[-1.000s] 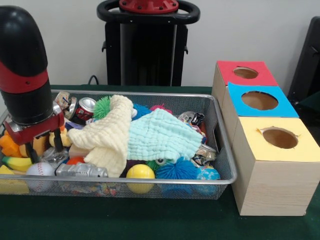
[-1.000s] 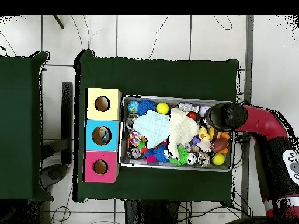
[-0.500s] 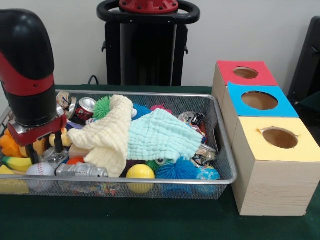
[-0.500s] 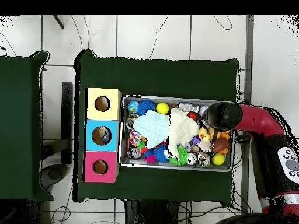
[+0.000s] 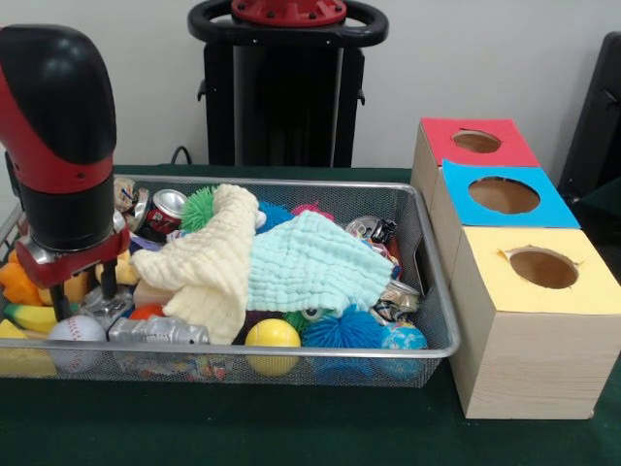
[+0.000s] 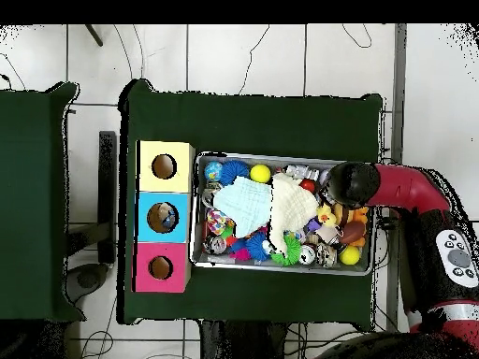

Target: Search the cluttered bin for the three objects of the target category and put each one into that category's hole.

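Since a second ago, the gripper (image 5: 82, 288) is sitting slightly lower and closer to the viewer at the left end of the bin (image 5: 291, 357), and nothing else has shifted. Its two dark fingers (image 5: 60, 303) are standing apart, holding nothing, just above a baseball (image 5: 76, 330) and a grey toy (image 5: 155, 331).

Going rightward from the gripper in the front view, a crushed can (image 5: 166, 209) is lying near the bin's far rim beside a green spiky ball (image 5: 199, 206). A pale yellow cloth (image 5: 206, 267) is draping over the middle of the bin, and a mint cloth (image 5: 312, 265) is overlapping it on the right. Along the bin's near rim, a yellow ball (image 5: 273, 336), a blue spiky ball (image 5: 346, 330) and a globe ball (image 5: 402, 338) are sitting in a row.

Right of the bin, three wooden boxes are standing in a line. The hole (image 5: 476, 142) is sitting in the red top (image 5: 475, 143) of the farthest box, empty as far as can be seen; the blue box (image 5: 502, 194) is sitting next, and the yellow box (image 5: 540, 267) nearest.

From overhead, the arm (image 6: 398, 187) is reaching over the bin's (image 6: 281, 267) right end, and the hole (image 6: 161, 268) is lying just left of the bin.
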You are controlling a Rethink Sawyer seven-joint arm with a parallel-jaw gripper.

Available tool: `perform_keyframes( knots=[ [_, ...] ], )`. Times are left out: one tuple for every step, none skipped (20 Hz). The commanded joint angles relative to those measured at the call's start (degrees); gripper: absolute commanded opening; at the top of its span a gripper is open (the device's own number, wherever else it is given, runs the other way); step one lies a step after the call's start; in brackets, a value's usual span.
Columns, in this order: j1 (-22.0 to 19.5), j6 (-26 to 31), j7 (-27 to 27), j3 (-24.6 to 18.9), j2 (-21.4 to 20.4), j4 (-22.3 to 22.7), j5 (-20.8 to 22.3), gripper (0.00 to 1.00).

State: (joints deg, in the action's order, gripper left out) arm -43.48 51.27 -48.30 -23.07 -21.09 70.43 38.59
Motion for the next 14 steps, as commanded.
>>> perform_keyframes(
  knots=[
    [2.1, 3.4, 1.2, 0.2, 8.1, -2.0, 0.5, 1.00],
    [1.8, 3.9, 1.7, 0.2, 8.2, -1.7, 0.1, 1.00],
    [1.7, 4.4, 2.1, 0.2, 8.4, -1.6, -0.2, 1.00],
    [1.6, 4.9, 2.4, 0.2, 8.6, -1.6, -0.4, 1.00],
    [1.5, 5.3, 2.7, 0.2, 8.6, -1.4, -0.6, 1.00],
    [1.3, 5.8, 2.9, 0.1, 8.6, -1.1, -0.8, 1.00],
    [1.2, 6.4, 3.3, 0.0, 8.8, -1.2, -1.1, 1.00],
    [1.1, 6.9, 3.6, 0.0, 9.1, -1.3, -1.2, 1.00],
    [1.0, 7.2, 3.8, -0.1, 9.1, -1.2, -1.4, 1.00],
    [1.1, 7.7, 3.7, 0.0, 9.3, -1.5, -1.5, 1.00],
    [1.2, 8.2, 3.7, 0.1, 9.2, -1.4, -1.6, 1.00],
    [1.2, 8.4, 3.7, 0.1, 9.1, -1.3, -1.7, 1.00],
    [1.5, 9.0, 3.6, 0.1, 9.6, -2.1, -1.7, 1.00],
    [1.7, 9.5, 3.6, 0.1, 9.9, -2.6, -1.7, 1.00]
  ],
)
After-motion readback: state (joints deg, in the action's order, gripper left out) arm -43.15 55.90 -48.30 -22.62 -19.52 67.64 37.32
